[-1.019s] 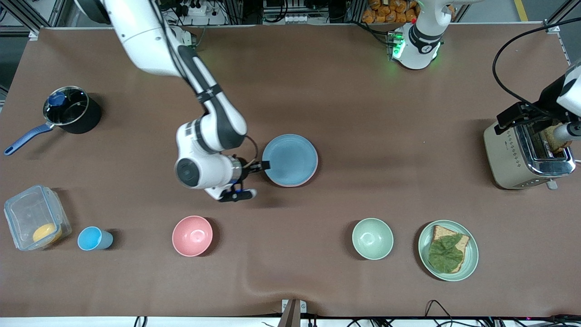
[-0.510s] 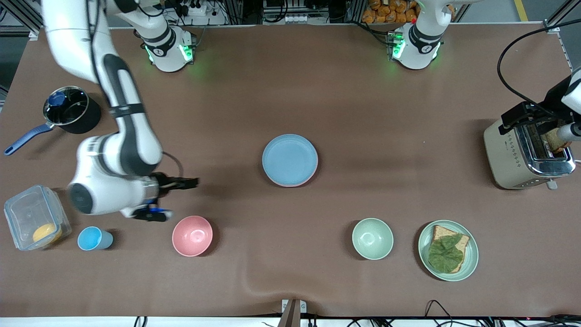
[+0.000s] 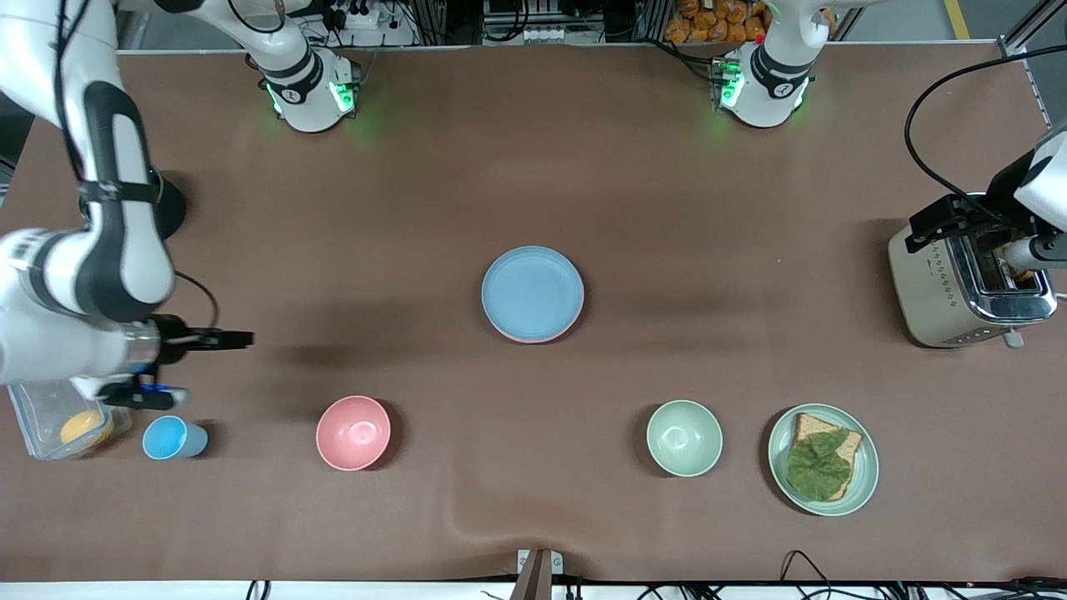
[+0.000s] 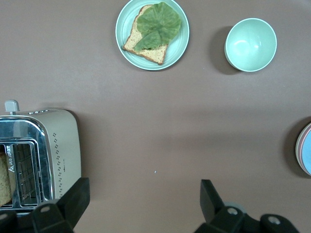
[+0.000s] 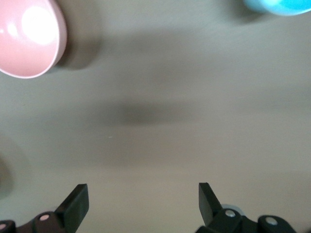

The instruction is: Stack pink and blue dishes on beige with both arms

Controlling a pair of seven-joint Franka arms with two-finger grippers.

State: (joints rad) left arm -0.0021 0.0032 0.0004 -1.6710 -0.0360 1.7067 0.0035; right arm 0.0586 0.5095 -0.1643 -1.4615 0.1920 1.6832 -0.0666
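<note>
Blue plate (image 3: 532, 292) sat mid-frame atop pink; right gripper (image 3: 237, 338) at left edge and left gripper (image 4: 146, 206) both hung with fingers apart.

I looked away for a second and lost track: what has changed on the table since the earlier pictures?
The right gripper let go of the blue plate and swung away, open and empty, toward the right arm's end of the table, now beside the blue cup. The left gripper stays open over the toaster, shifting only slightly. The plate stack, pink bowl and other dishes have not moved.
</note>
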